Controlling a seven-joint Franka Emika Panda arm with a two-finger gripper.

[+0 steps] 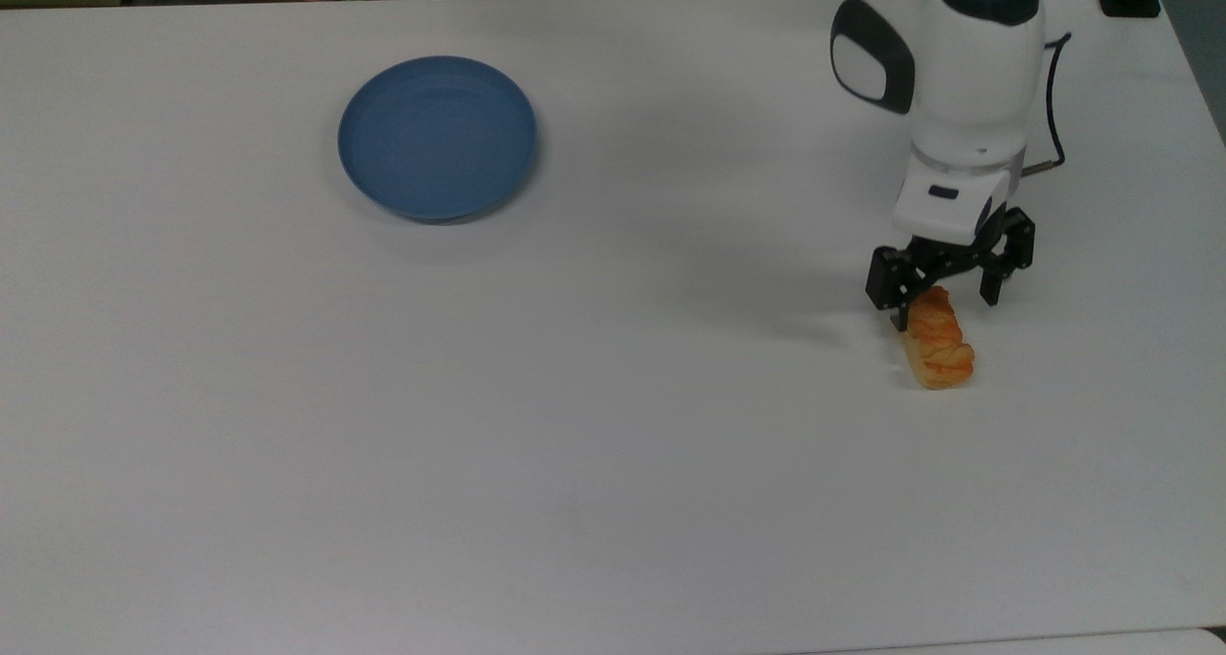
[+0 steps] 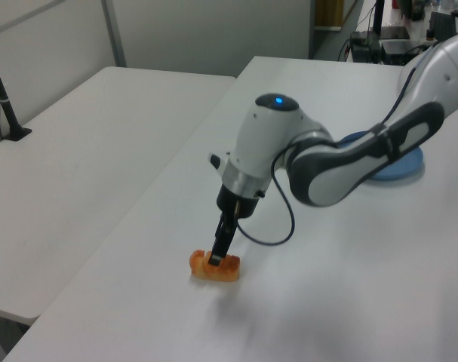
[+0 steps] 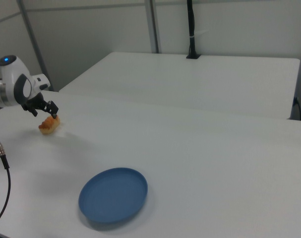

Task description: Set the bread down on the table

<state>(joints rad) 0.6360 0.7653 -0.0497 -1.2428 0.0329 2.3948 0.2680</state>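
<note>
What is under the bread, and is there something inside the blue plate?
The bread lies directly on the white table, under the open gripper. The blue plate holds nothing. What its base covers cannot be seen.

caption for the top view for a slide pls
Open gripper above the bread lying on the white table, far from the blue plate.

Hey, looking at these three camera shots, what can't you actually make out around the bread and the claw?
- Far end of the bread, top view: tucked under the open claw, so contact there cannot be told.
- Claw opening, left view: seen edge-on, fingers overlap over the bread.
- Bread's crust, right view: too small.
- Blue plate, left view: mostly behind the arm.
</note>
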